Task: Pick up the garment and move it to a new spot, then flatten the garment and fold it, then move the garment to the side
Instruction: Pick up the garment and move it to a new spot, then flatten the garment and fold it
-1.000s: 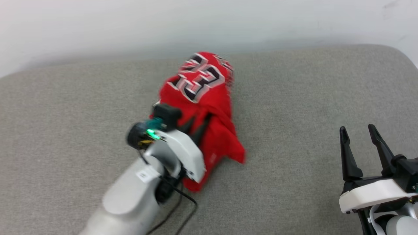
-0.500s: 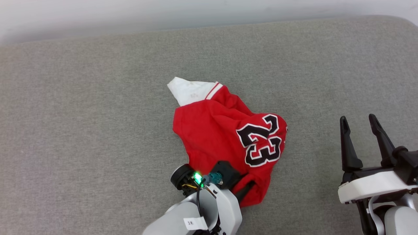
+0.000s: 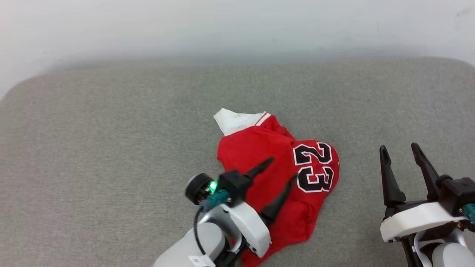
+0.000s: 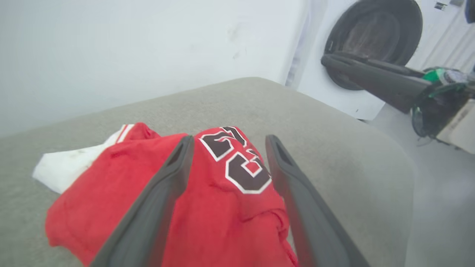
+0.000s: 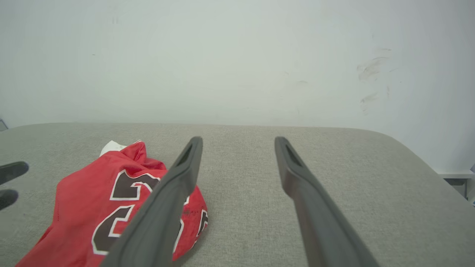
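the garment [image 3: 252, 148] lay crumpled on the grey cushion [image 3: 111, 148]. left fingers [image 3: 261, 167] stood spread wide above it, gripping nothing; right fingers [image 3: 389, 181], at its 3 o'clock, gaped empty.

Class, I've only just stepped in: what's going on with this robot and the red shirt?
A two-armed robot is working on a red number 23 jersey, which lies crumpled on the grey padded surface with one white sleeve sticking out. The left gripper is poised over the jersey with its fingers spread, gripping nothing. The right gripper waits open off to the right, apart from it. The jersey is not yet flattened or folded.
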`<state>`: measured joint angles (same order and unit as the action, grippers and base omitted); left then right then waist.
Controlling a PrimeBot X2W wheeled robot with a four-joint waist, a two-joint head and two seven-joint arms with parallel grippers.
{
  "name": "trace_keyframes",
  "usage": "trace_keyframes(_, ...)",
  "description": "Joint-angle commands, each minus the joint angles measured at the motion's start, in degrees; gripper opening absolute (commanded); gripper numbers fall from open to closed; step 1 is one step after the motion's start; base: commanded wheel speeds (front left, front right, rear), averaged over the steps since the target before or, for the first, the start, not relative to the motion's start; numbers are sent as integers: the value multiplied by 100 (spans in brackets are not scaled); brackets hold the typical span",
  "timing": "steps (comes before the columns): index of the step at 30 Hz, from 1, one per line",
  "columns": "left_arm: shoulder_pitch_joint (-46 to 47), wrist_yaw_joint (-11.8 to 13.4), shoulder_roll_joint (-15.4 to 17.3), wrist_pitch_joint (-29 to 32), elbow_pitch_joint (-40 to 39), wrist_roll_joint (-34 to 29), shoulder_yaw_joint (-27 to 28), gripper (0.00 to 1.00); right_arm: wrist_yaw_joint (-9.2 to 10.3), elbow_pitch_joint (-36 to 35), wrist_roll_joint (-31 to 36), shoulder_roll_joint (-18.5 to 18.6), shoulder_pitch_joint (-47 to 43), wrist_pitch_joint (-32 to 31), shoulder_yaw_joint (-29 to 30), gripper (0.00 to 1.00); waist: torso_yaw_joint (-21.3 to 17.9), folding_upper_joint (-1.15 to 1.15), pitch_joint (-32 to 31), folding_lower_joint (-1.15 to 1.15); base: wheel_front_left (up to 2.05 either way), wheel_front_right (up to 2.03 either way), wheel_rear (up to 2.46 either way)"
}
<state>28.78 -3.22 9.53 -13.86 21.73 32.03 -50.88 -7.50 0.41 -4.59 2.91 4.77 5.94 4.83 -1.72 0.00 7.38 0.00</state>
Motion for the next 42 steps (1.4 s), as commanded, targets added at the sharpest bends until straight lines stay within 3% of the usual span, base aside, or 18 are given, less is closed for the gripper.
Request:
trace_keyframes(1, -166, 164, 22, -92, -137, 29, 229, 100, 2, -8, 15, -4, -112, -31, 4, 100, 136, 0, -212, 0, 0, 0, 0)
trace_keyframes(6, -554, 549, 112, -138, -509, -13, 1010, 100, 2, -57, 45, -4, -270, -115, 11, 100, 244, 0, -402, 0, 0, 0, 0)
trace_keyframes(11, -1071, 753, 219, -142, -889, -253, 1906, 100, 2, -106, 73, -3, -411, -176, -23, 100, 324, 0, -538, 0, 0, 0, 0)
trace_keyframes(22, -1921, 923, 581, -138, -1075, -836, 3301, 100, 2, -138, 39, -3, -635, -293, -56, 100, 443, 0, -761, 0, 0, 0, 0)
trace_keyframes(31, -2310, 753, 791, -139, -1037, -860, 3735, 100, 2, -99, -24, -3, -756, -342, -116, 100, 446, 0, -869, 0, 0, 0, 0)
trace_keyframes(42, -2213, 584, 655, -139, -861, -915, 3661, 100, 2, -149, -39, -3, -729, -370, -118, 100, 456, 0, -861, 0, 0, 0, 0)
